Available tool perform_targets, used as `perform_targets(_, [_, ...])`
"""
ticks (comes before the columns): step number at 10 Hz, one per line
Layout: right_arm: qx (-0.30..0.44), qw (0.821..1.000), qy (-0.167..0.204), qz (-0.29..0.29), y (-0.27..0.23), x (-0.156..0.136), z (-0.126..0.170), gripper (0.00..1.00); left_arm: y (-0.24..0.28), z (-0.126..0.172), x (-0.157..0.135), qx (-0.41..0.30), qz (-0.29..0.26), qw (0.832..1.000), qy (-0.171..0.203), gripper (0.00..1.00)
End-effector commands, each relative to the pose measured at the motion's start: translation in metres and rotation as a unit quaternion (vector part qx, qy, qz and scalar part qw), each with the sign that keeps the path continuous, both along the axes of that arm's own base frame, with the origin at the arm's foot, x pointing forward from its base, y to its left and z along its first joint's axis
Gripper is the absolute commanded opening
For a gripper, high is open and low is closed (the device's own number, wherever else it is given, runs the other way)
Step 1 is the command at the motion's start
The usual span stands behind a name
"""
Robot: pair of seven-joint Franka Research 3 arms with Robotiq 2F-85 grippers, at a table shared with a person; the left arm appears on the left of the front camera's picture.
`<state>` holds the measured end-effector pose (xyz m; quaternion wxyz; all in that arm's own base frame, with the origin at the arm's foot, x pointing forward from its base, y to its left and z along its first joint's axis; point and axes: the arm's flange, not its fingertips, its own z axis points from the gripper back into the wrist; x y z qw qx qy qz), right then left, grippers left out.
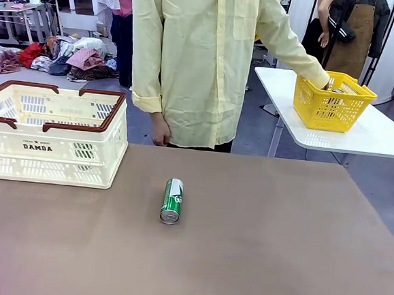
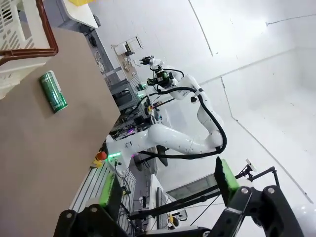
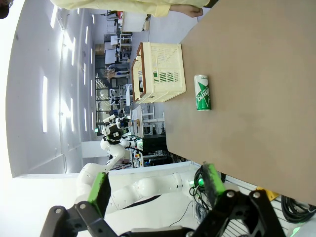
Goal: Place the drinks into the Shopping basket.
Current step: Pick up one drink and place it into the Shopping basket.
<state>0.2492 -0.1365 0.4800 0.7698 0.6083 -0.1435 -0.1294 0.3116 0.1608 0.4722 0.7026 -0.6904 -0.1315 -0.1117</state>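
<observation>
Right wrist view: green can (image 3: 203, 92) lies well beyond the right pincer (image 3: 155, 183).

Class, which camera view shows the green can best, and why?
The right wrist view: the green can lies side-on, whole, its white print clear. The front view shows the can foreshortened, silver end toward the camera. The left wrist view shows the can small, near the basket, print unclear.

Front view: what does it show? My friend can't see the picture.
A green drink can lies on its side in the middle of a brown table, right of a cream-white Shopping basket. Behind, a person in a yellow shirt reaches into a small yellow basket.
</observation>
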Motion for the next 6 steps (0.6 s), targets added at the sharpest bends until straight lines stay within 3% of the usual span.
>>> perform_targets(1, [0.009, 1.0, 0.0, -0.005, 0.0013, 0.0005, 0.0049, 1.0, -0.0047, 0.0035, -0.0039, -0.008, 0.012, 1.0, 0.006, 1.0])
perform_targets(6, [0.009, 1.0, 0.0, -0.005, 0.0013, 0.0005, 0.0049, 1.0, -0.0047, 0.0035, -0.0039, -0.008, 0.012, 1.0, 0.006, 1.0])
